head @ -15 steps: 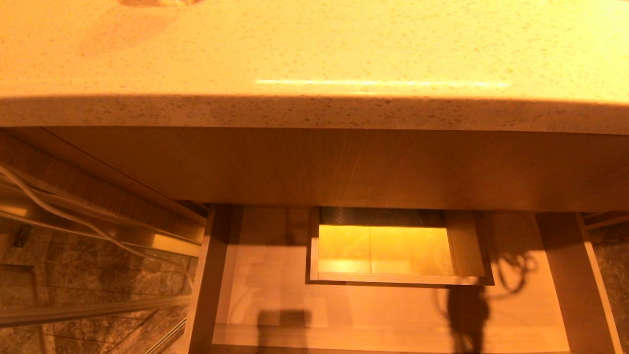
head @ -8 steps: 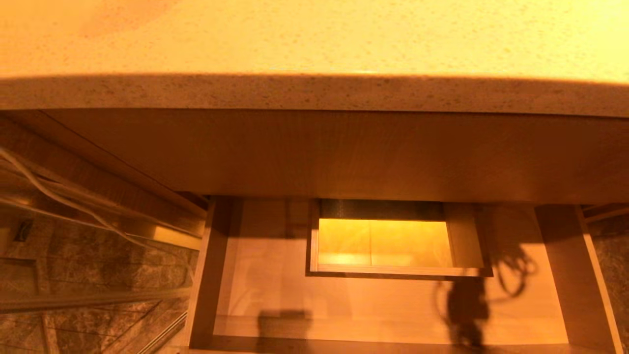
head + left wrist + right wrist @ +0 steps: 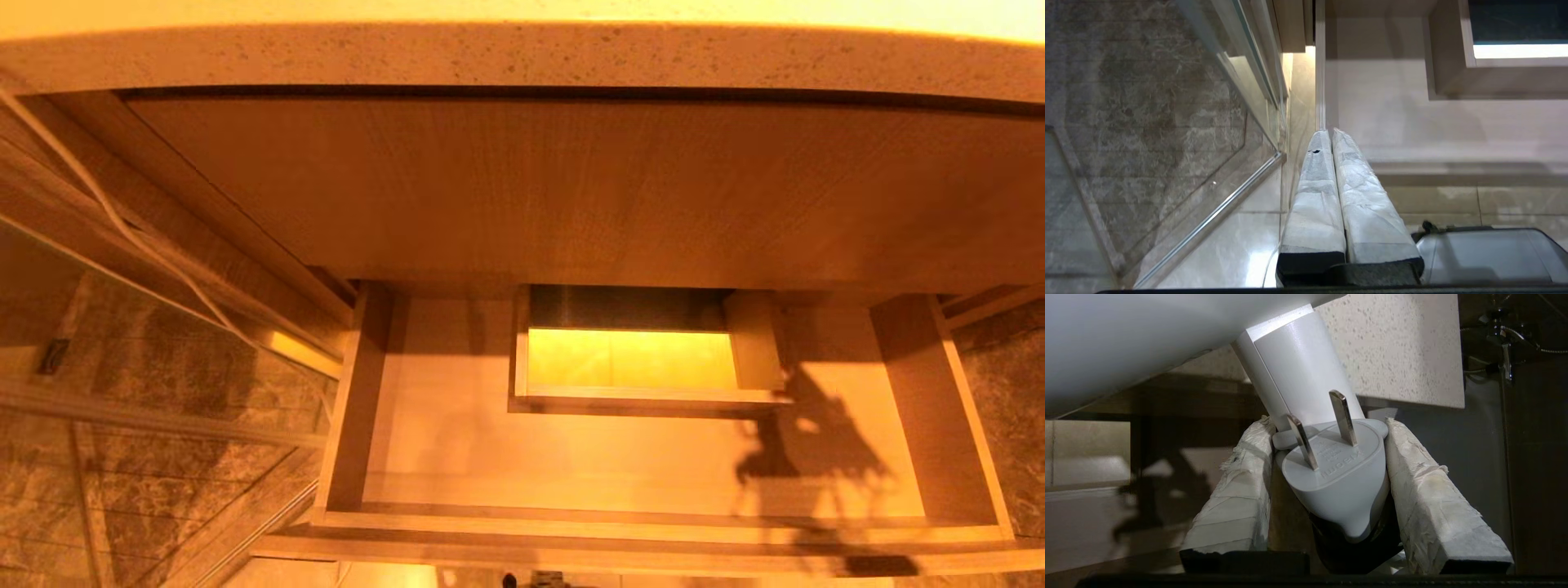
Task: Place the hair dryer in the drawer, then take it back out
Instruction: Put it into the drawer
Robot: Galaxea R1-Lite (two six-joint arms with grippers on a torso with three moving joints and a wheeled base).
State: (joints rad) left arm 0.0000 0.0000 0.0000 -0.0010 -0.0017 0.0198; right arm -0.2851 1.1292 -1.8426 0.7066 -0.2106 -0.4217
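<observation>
Speckled countertop (image 3: pixel 522 53) above open drawer (image 3: pixel 653 523); right fingers (image 3: pixel 1237 498) clamp white hair dryer (image 3: pixel 1306 384), plug (image 3: pixel 1339 473) foremost; left fingers (image 3: pixel 1314 196) pressed together.

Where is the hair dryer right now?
The hair dryer is held between the right gripper's jaws in the right wrist view, not yet in the open drawer, where only its shadow falls on the right.

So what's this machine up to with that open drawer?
The right claw is clamped on a white hair dryer, its plug wedged between the padded fingers. The drawer under the countertop stands open with nothing in it. The left claw hangs shut near the drawer's corner.
</observation>
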